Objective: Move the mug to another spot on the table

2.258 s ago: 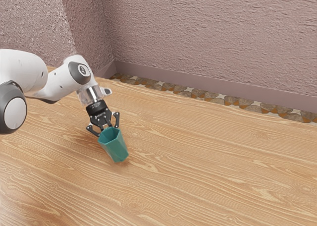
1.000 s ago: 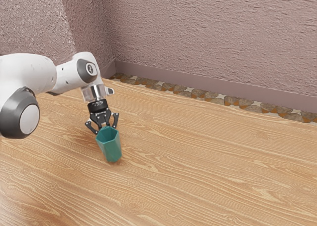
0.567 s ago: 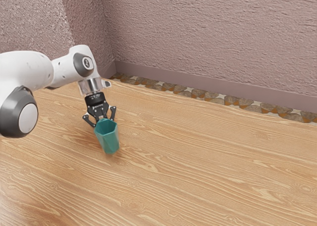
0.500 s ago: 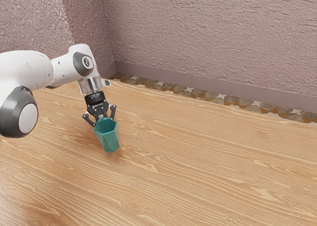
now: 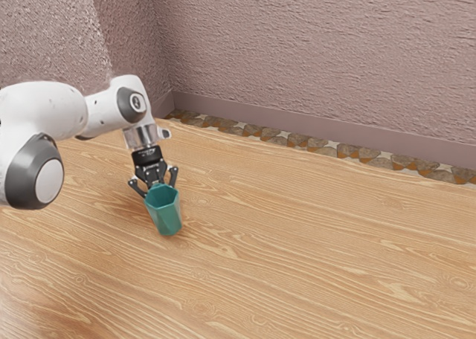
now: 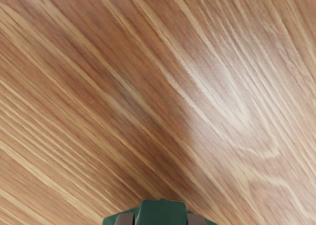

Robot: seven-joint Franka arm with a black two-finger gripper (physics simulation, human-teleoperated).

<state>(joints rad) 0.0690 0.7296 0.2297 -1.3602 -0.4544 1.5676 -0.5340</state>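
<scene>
Found teal mug (image 5: pixel 164 211) on the wooden table (image 5: pixel 312 235), in the exterior view's left half, well apart from the back wall (image 5: pixel 312 49). Noted faceted sides and an open mouth facing up. Logged a slight lean, with the rim toward the arm and the base toward the exterior view's right. Saw a small shadow right under the base. Couldn't tell whether the base touched the wood or hung just off it.

Logged black gripper (image 5: pixel 154 187) coming down onto the mug from above, with jaws pinching the rim from 2 sides on the part nearest the arm. Marked it as gripping the mug, not spread.

Traced the white Franka arm (image 5: pixel 67 116) in from the exterior view's left. Noted 1 big grey-capped joint at that edge, then a silver wrist section just above the gripper.

In the wrist view, caught the teal mug (image 6: pixel 161 212) as a dark green block directly under the hand. Saw only streaky wood grain past it, with 1 pale glare patch.

Farther out in the exterior view, noted a mauve baseboard (image 5: pixel 335 127) along the foot of the rough pinkish wall. Logged a strip of brown pebbles (image 5: pixel 327 147) between the baseboard and the table's far edge. Saw 2 wall faces meeting in a corner behind the arm.
</scene>
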